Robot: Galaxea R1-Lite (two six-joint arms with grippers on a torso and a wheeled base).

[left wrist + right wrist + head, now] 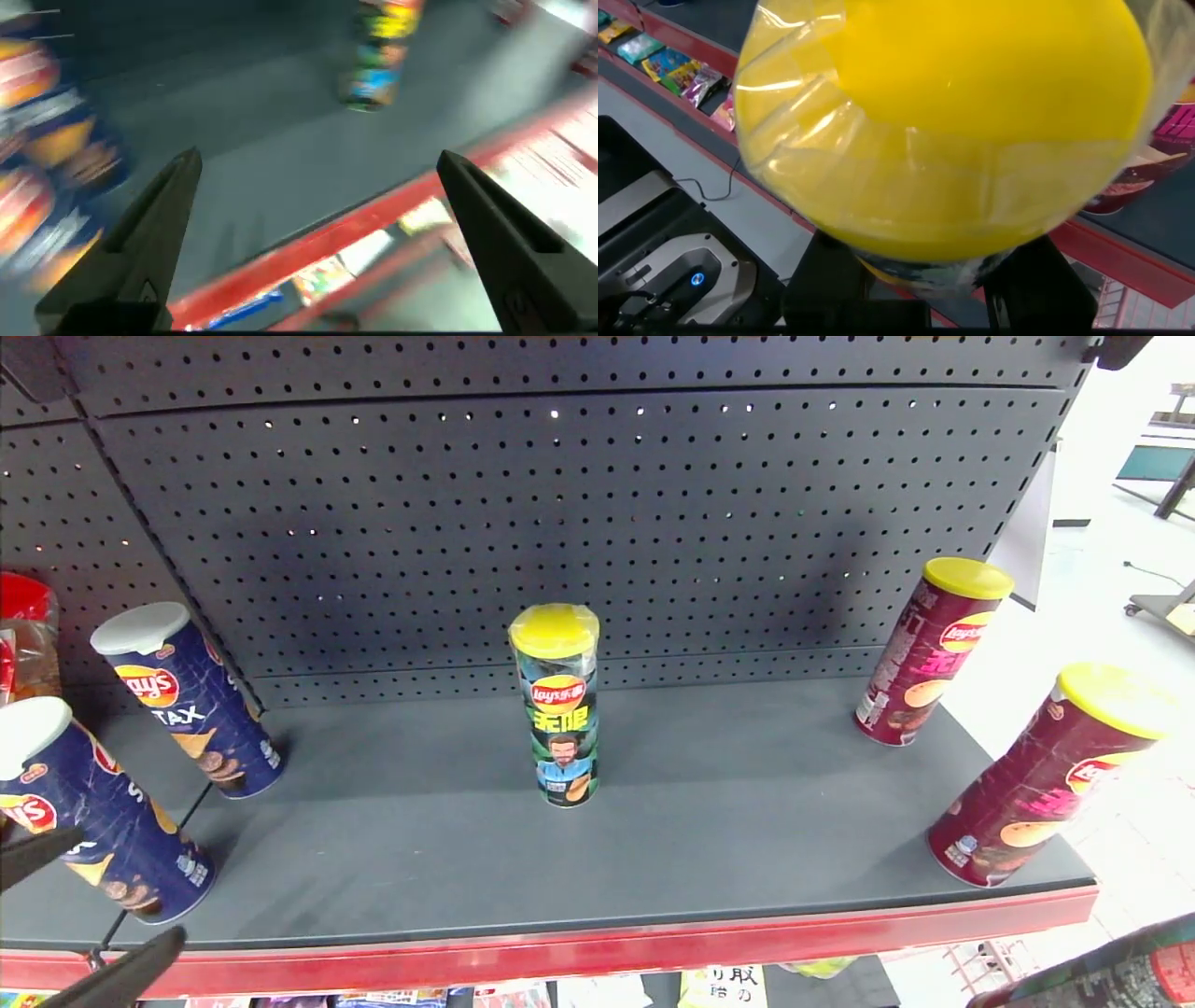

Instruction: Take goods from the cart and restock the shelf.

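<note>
My right claw (934, 289) is clamped on a yellow-lidded chip can (952, 121), held low off the shelf's (728, 821) front edge at 5 o'clock. My left claw (320, 157) hangs spread wide and empty at 8 o'clock. The risk: going in, my can clips the front maroon can (1036, 784) at the shelf corner and tips it off. The right wrist view shows my hold — the head view shows the bare gap right of the green can (560, 709).
</note>
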